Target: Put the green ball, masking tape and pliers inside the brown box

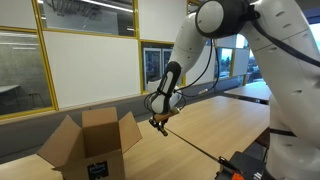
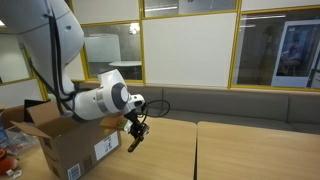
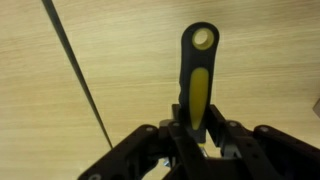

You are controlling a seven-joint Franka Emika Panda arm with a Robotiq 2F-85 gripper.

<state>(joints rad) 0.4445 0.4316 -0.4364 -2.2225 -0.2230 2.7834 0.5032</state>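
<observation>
My gripper (image 3: 195,125) is shut on the pliers. Their black and yellow handle, with a hole at its end, sticks out past the fingers over the wooden table. In both exterior views the gripper (image 1: 158,121) (image 2: 137,136) hangs above the table, just right of the brown box (image 1: 90,146) (image 2: 66,147). The pliers point downward from it. The box stands with its top flaps open and a label on one side. The green ball and the masking tape are out of view.
A dark seam (image 3: 80,75) runs across the wooden table (image 1: 200,125). A black device with red parts (image 1: 245,165) sits at the table's near corner. Colourful items (image 2: 6,158) lie left of the box. A bench runs along the glass wall (image 2: 230,100).
</observation>
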